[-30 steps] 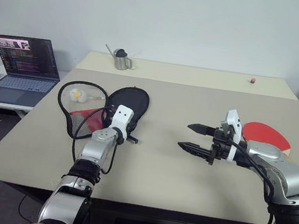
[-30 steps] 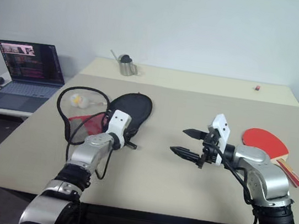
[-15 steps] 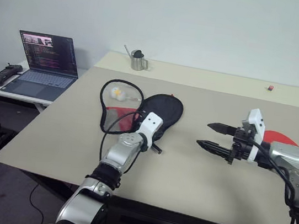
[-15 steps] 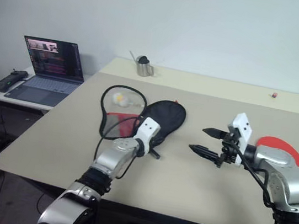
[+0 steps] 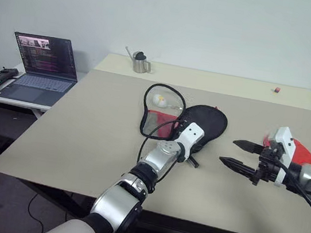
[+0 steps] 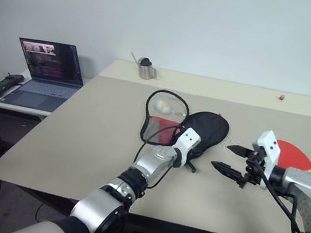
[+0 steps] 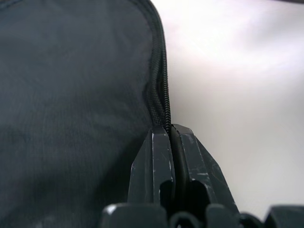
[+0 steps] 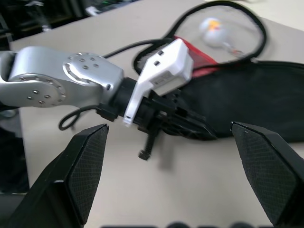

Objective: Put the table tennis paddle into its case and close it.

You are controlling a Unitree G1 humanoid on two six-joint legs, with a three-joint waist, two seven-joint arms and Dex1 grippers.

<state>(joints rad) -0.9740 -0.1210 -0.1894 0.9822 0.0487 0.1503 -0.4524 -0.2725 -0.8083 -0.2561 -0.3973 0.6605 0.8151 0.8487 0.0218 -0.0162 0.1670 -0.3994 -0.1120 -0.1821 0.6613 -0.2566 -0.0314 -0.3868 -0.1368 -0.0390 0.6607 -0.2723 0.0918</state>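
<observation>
left gripper (image 7: 170,135): fingers pressed together, pinching the case (image 5: 204,123) at its zipper edge | right gripper (image 5: 241,155): jaws spread wide, empty, at the case's 3 o'clock | table tennis paddle (image 6: 293,155): on table (image 5: 83,135) beyond right gripper

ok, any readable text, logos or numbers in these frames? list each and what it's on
None can be read.
Laptop screen: lines of text and a small picture strip, too small to read.
Case, red panel under the mesh: no print can be made out.
Table tennis paddle, metal cup, small red object: no visible marking.
</observation>
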